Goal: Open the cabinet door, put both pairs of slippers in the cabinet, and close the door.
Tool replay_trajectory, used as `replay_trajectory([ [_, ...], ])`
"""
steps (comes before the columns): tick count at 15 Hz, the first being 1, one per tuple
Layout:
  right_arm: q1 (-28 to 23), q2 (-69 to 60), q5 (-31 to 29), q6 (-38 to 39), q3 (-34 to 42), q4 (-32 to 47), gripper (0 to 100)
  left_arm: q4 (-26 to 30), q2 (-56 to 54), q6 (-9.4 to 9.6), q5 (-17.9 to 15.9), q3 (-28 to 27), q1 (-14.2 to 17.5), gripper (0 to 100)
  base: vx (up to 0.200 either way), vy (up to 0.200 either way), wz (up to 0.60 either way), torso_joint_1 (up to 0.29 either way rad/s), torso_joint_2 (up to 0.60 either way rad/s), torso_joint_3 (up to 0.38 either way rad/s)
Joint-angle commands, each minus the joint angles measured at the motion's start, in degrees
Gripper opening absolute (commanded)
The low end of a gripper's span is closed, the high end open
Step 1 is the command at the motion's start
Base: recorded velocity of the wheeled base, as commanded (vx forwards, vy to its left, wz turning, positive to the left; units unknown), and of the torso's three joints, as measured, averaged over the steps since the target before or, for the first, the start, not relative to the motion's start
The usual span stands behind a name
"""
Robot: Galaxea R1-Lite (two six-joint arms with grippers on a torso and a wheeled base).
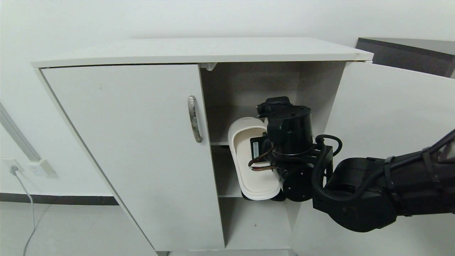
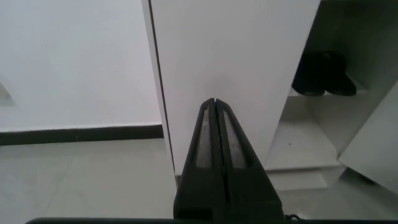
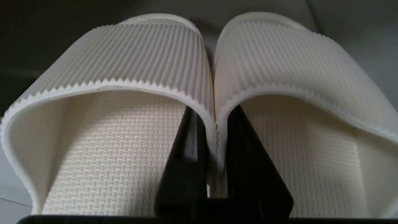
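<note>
Inside the cabinet's [image 1: 199, 49] three-o'clock half, the right gripper [image 3: 214, 134] pinched both white slippers [image 1: 254, 177]; the left gripper [image 2: 215, 102] was pressed together.

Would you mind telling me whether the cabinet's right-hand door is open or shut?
Open: the right door stands swung out, exposing the shelves; the left door is shut.

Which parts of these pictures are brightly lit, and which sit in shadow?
Head view: the closed cabinet door is evenly lit, while the compartment behind the white slippers lies in shadow. Right wrist view: the slippers' ribbed straps catch light against a dark background. Left wrist view: floor and door bright; the dark pair on the shelf sits in shade.
</note>
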Motion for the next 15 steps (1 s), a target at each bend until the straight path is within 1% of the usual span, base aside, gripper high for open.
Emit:
replay_trajectory([
  [1, -0.1, 0.0, 0.0, 0.0, 0.0, 0.0, 0, -0.1, 0.1, -0.02, 0.0, 0.0, 0.0, 0, 0.2, 0.0, 0.0, 0.002, 0.0, -0.002],
  [2, -0.3, 0.1, 0.1, 0.1, -0.2, 0.0, 0, -0.1, 0.1, -0.11, 0.0, 0.0, 0.0, 0, 0.2, 0.0, 0.0, 0.007, 0.0, 0.002],
  [5, -1.9, 1.6, 0.2, 0.0, -1.8, 0.1, 0, -0.1, 0.1, -0.11, 0.1, 0.0, 0.0, 0, 0.0, 0.0, 0.0, 0.0, 0.0, 0.0],
  [6, -2.6, 2.7, 0.3, -0.1, -3.6, 0.7, 0, -0.1, 0.1, -0.11, 0.1, 0.0, 0.0, 0, 0.0, 0.0, 0.0, 0.0, 0.0, 0.0],
  [8, -4.0, 4.9, 0.8, 0.3, -8.6, 5.1, 0, -0.1, 0.1, -0.11, 0.1, 0.0, 0.0, 0, 0.0, 0.0, 0.0, 0.0, 0.0, 0.0],
  [11, -5.6, 8.2, 0.9, 0.2, -13.6, 5.6, 0, -0.1, 0.1, -0.11, 0.1, 0.0, 0.0, 0, 0.0, 0.0, 0.0, 0.0, 0.0, 0.0],
  [13, -6.6, 9.4, 2.2, -0.1, -15.5, 5.7, 0, -0.1, 0.1, -0.11, 0.1, 0.0, 0.0, 0, 0.0, 0.0, 0.0, 0.0, 0.0, 0.0],
  [15, -7.7, 10.7, 2.7, -0.3, -19.0, 7.1, 0, -0.1, 0.1, -0.11, 0.1, 0.0, 0.0, 0, 0.0, 0.0, 0.0, 0.0, 0.0, 0.0],
])
